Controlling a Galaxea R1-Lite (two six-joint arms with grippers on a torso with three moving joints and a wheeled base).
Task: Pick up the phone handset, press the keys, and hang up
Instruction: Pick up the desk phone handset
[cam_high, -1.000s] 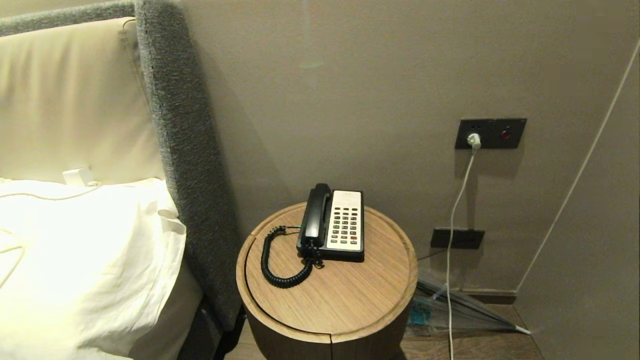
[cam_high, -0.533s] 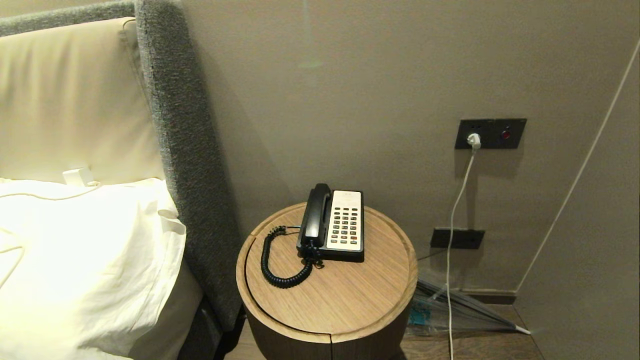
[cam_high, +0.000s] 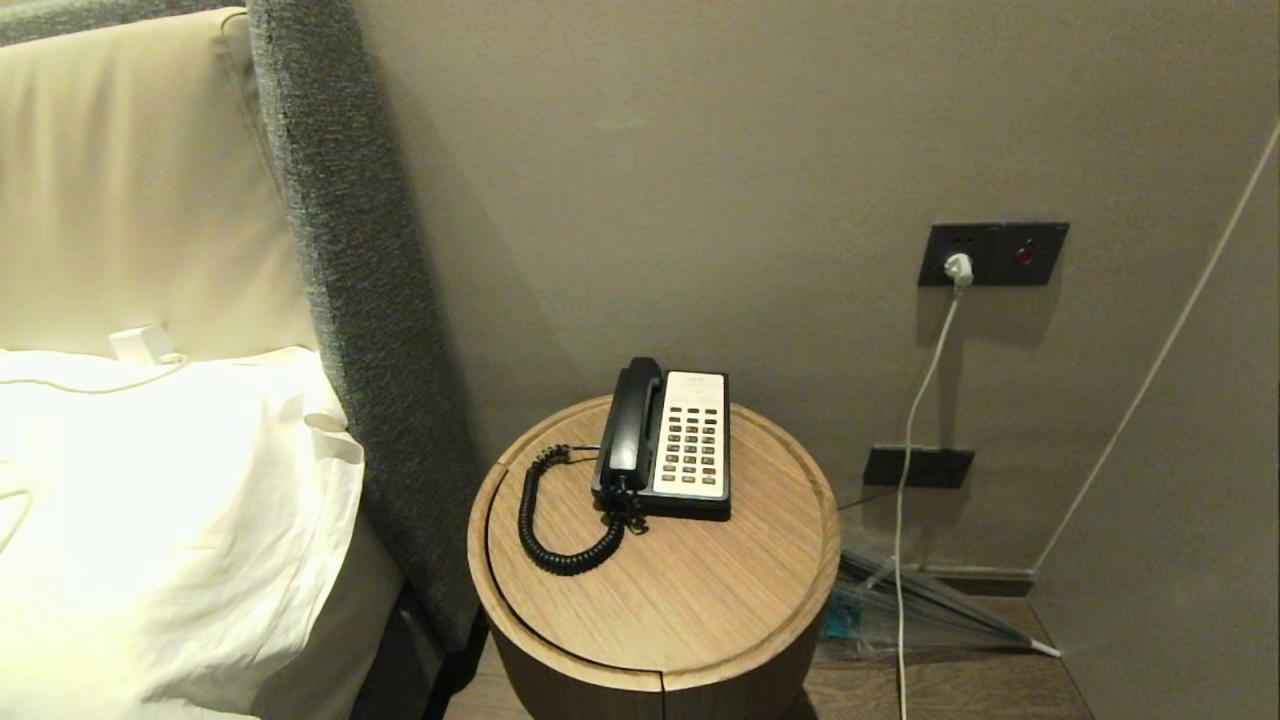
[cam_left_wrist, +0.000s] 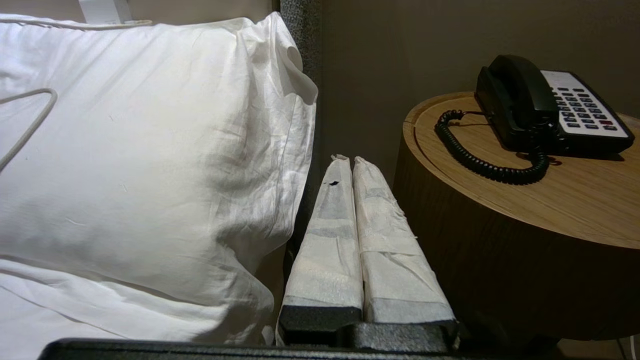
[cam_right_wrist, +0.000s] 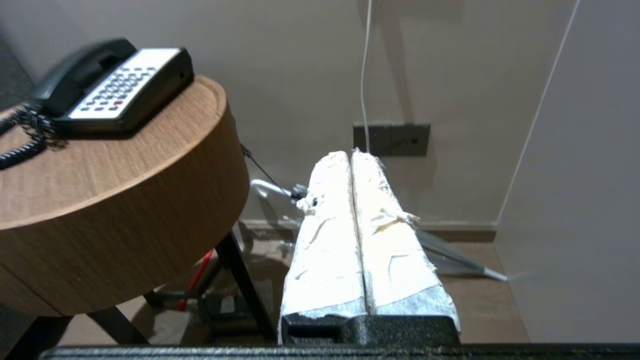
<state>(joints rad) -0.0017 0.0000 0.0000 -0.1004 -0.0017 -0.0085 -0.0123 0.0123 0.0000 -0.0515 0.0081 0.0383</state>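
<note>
1. We saw the phone handset (cam_high: 630, 420) lying in its cradle on the left side of the phone base (cam_high: 688, 440), which stood toward the back of the round wooden table (cam_high: 700, 600).
2. The handset's coiled cord (cam_high: 550, 520) looped out over the table top to the left of the base and curled back to the handset's near end.
3. The white keypad (cam_high: 692, 435), with its rows of dark keys, took up the right part of the base, just beside the handset.
4. Our left gripper (cam_left_wrist: 348, 159) hung below the level of the table top, in the gap between the table's side and a white pillow (cam_left_wrist: 150, 150) on the bed; its wrapped fingers (cam_left_wrist: 330, 225) were pressed together and held nothing.
5. Our right gripper (cam_right_wrist: 350, 152) hung low on the other side of the table, well apart from the phone, with its wrapped fingers (cam_right_wrist: 330, 240) likewise closed on nothing.
6. Neither arm appeared in the head view.
7. On the wall to the right of the table, a white cable (cam_high: 915, 420) ran down from a dark socket panel (cam_high: 992, 254) toward the floor.
8. A grey padded headboard (cam_high: 350, 300) stood to the left of the table.
</note>
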